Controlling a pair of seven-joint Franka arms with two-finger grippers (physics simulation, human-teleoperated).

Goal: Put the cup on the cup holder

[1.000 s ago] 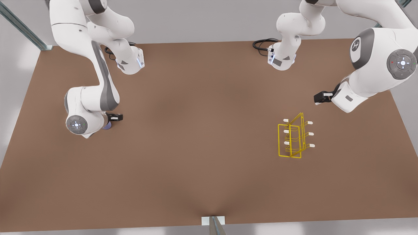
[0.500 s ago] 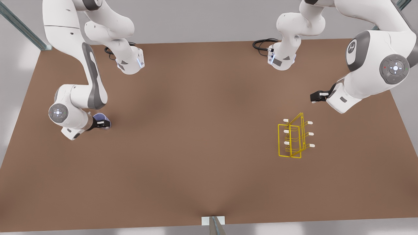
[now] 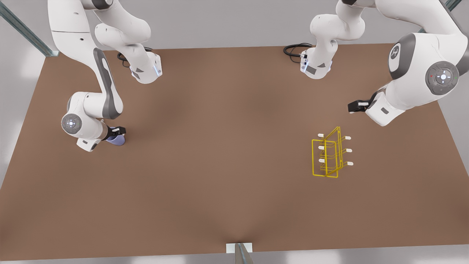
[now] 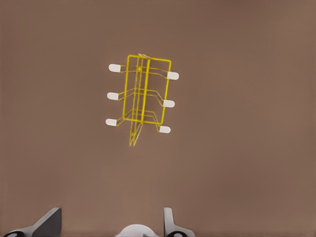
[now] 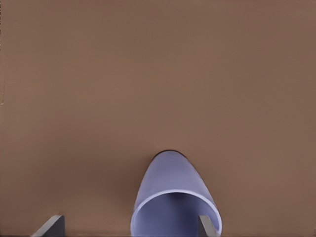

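A broad, matte brown table (image 3: 227, 176) carries two white arms. One yellow wire holder (image 3: 328, 154) stands upright toward the front view's right, six white-tipped pegs, three a side. Near it the left gripper (image 3: 352, 107) hovers, fingers (image 4: 49, 222) spread apart, holding nothing. At the front view's left, the right gripper (image 3: 118, 132) has one finger (image 5: 205, 225) against the rim of the single smooth lavender cup (image 5: 174, 197), which stands upright; whether it is clamped, I cannot tell.

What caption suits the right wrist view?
Right pincer straddles the lavender cup above the brown table.
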